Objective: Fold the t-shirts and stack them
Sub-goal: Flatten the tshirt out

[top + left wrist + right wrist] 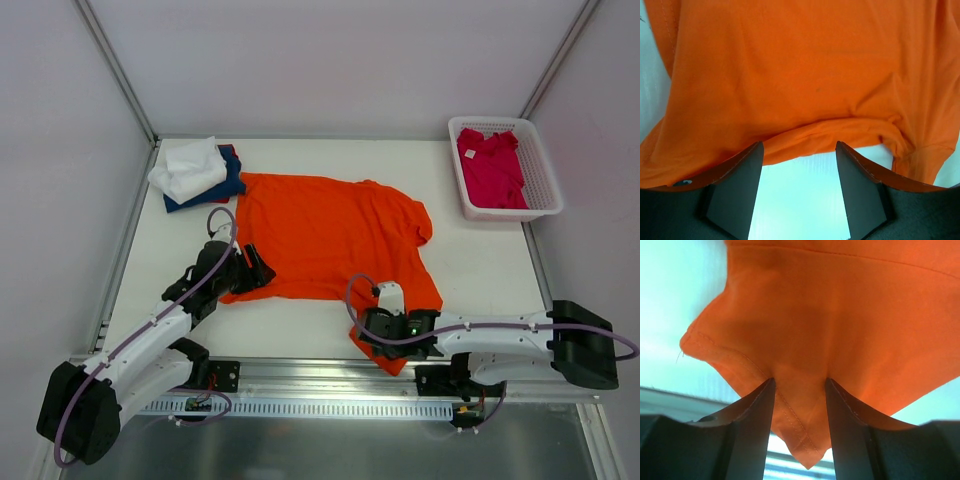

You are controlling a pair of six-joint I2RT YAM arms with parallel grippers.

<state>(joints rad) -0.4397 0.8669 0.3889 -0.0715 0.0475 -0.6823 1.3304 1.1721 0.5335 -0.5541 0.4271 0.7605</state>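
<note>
**Orange shirt (330,235) flat, both jaws spread**

The shirt lies mid-table (480,270). Left jaws: spread at its near-left hem, with bare table between them. Right jaws: spread, straddling its near-right corner at the table's near edge, not pinching. White shirt (188,165) on navy shirt (232,183): far-left corner.

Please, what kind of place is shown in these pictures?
Probably a laboratory robot test cell, not a home: a white table enclosed by plain panels, a left arm and a right arm bolted at its near edge, and an orange t-shirt spread out for folding.
</note>
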